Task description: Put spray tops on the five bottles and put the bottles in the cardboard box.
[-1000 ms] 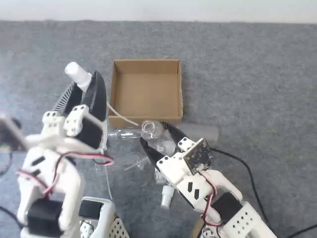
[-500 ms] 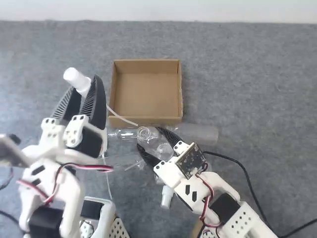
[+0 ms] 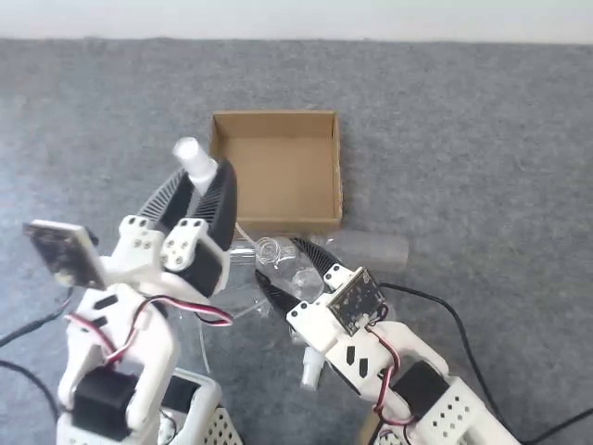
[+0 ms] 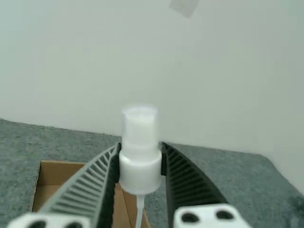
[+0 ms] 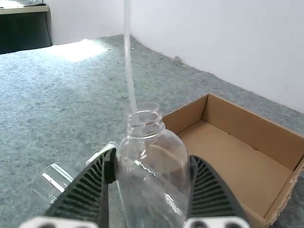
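My left gripper [image 3: 204, 172] [image 4: 140, 147] is shut on a white spray top [image 3: 190, 152] [image 4: 139, 151], held high beside the near left corner of the cardboard box [image 3: 273, 171] [image 4: 46, 183]. Its thin tube [image 5: 128, 57] hangs down to the mouth of a clear bottle [image 3: 304, 276] [image 5: 151, 164]; I cannot tell whether the tip is inside. My right gripper [image 3: 283, 262] [image 5: 152, 156] is shut on that bottle and holds it upright just in front of the box [image 5: 237, 152].
More clear bottles lie on the grey carpet: one [image 3: 375, 248] right of the held bottle, another [image 3: 232, 301] [image 5: 51, 183] left of it. A loose white spray top [image 3: 312, 369] lies by the right arm. A black cable [image 3: 459, 320] runs at the right.
My left arm has shifted slightly right with the spray top, beside the near left corner of the box. My right gripper with the bottle shifted slightly left, then held still.
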